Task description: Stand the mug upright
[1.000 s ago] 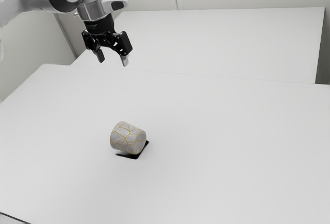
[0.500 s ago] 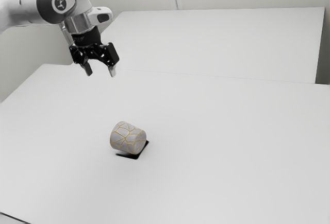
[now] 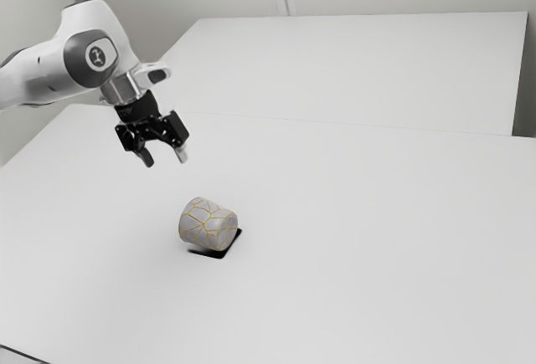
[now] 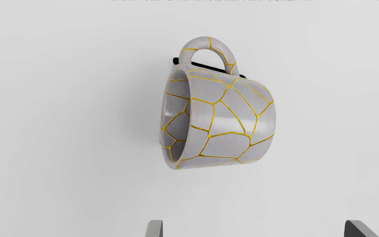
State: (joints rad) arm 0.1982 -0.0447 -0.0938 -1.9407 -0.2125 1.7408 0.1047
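Claw [image 3: 165,160] open: its two fingers stand wide apart, nothing between them; no contact with mug or worktop [image 3: 360,238]. Position: raised above the worktop, apart from the mug [image 3: 208,223], slightly toward the exterior view's left of it. Mug: lying on its side on the worktop, not upright; pale grey, gold vein pattern. Wrist view: handle [image 4: 206,42] on the mug's side away from the fingers; open mouth [image 4: 177,115] faces sideways; thin black strip [image 4: 209,67] visible through the handle loop.
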